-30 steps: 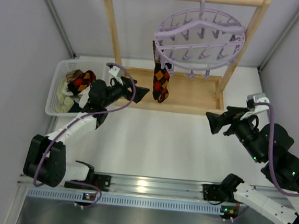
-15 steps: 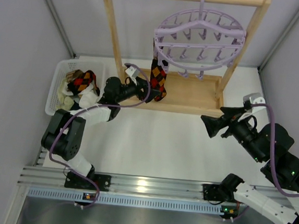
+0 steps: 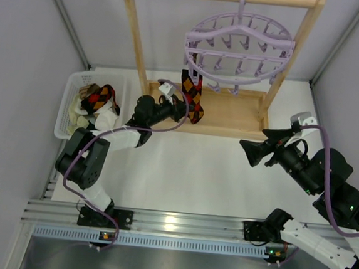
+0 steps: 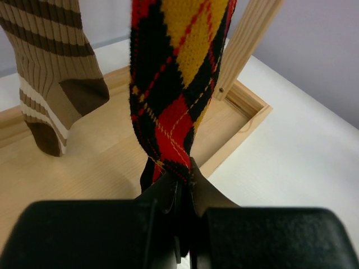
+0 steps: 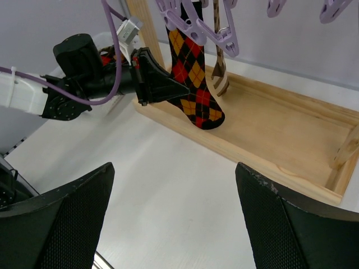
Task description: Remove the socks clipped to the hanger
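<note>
White basket (image 3: 64, 102) at far left corner of tabletop (image 3: 182, 172), holds loose socks (image 3: 98, 97): one black with red-orange diamonds on top, pale ones under it. Wooden rack (image 3: 134, 36) stands at far edge, base is a shallow wooden tray (image 3: 238, 114). Purple hanger (image 3: 238, 48) hooked on rack's top bar. Argyle sock (image 4: 174, 84) clipped at hanger's left side, hangs over left end of the tray. Striped sock (image 4: 53, 73), tan and brown, hangs just beside it. Left claw (image 4: 182, 185) closed on the argyle sock's lower part, fingers pinched tight on the fabric. Right claw (image 3: 247, 148) open, fingers spread wide, above the tabletop toward right edge, well apart from hanger, facing the rack
</note>
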